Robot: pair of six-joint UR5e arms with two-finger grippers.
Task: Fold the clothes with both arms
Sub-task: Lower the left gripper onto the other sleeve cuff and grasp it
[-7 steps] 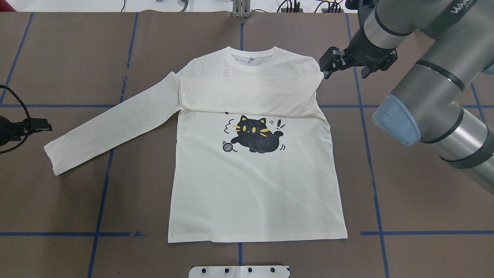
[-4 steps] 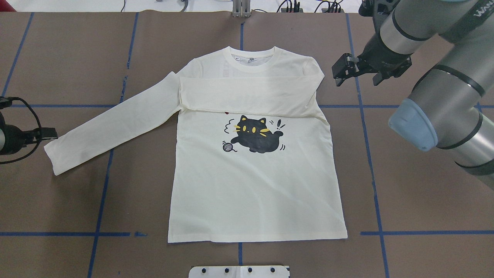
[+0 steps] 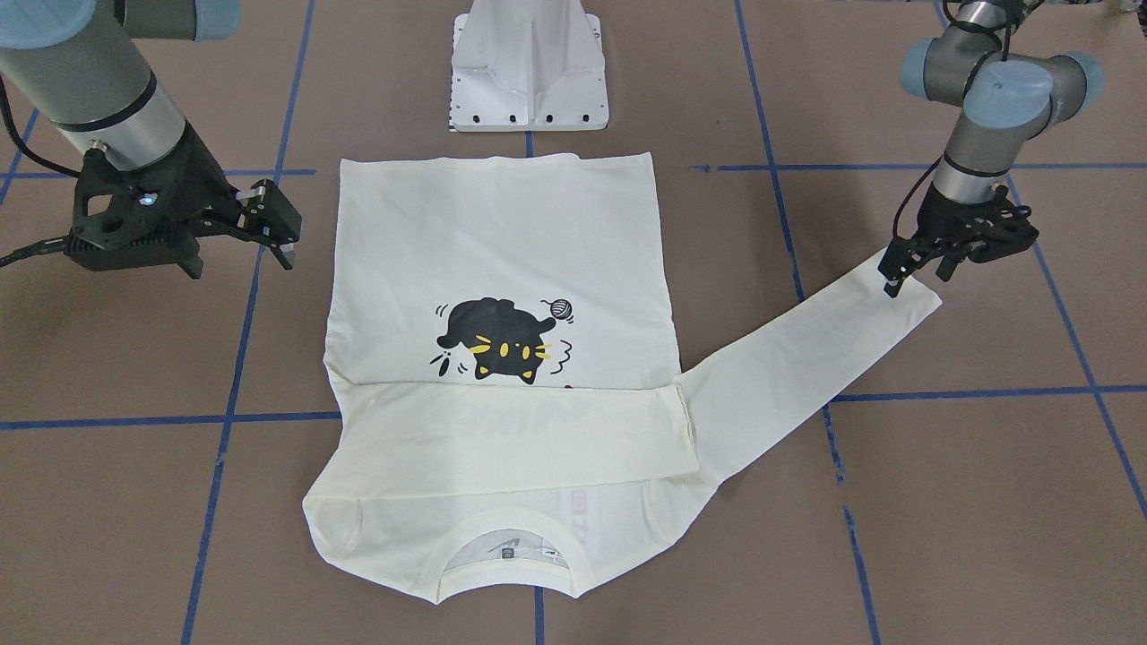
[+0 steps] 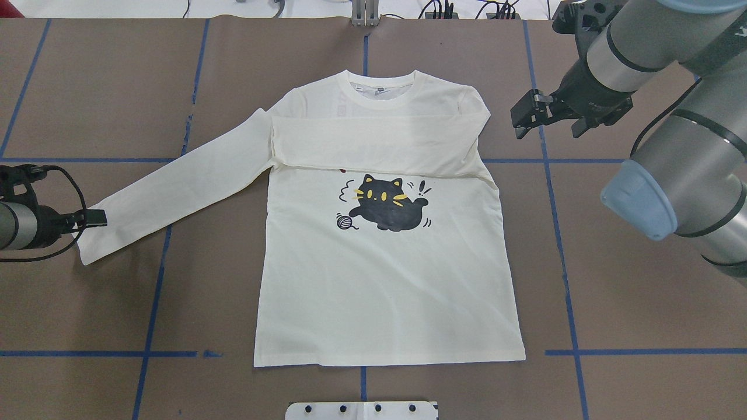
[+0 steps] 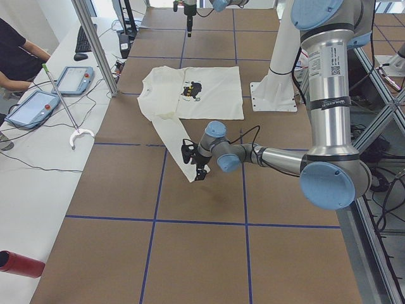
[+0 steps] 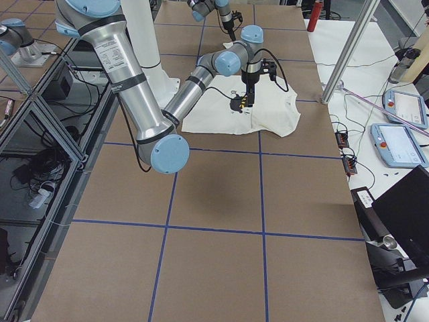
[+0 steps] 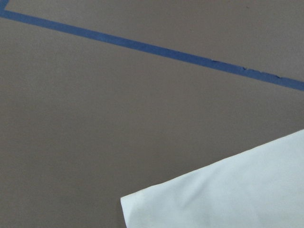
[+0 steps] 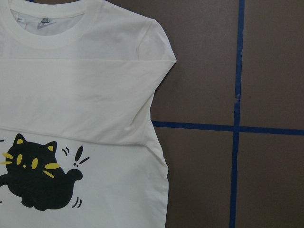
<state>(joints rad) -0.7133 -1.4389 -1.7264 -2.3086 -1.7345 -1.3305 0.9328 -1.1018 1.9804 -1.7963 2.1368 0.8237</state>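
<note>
Shirt flat on tabletop, one sleeve folded, both grippers open.

The shirt (image 4: 385, 280) lies face up mid tabletop (image 4: 613, 291), collar (image 4: 385, 93) toward the far edge and hem toward the white robot base (image 3: 529, 72). The cat print (image 4: 385, 204) shows below a sleeve folded straight across the chest. The other sleeve (image 4: 175, 186) stretches out flat toward the robot's-left edge of the tabletop. The left gripper (image 3: 914, 276) is at that sleeve's cuff, jaws apart, with one finger over the cloth; cannot tell if it touches. The right gripper (image 4: 548, 123) is over bare tabletop just beside the shirt's shoulder on the robot's right, jaws wide apart, holding nothing. Blue tape lines (image 4: 560, 233) cross the tabletop.
</note>
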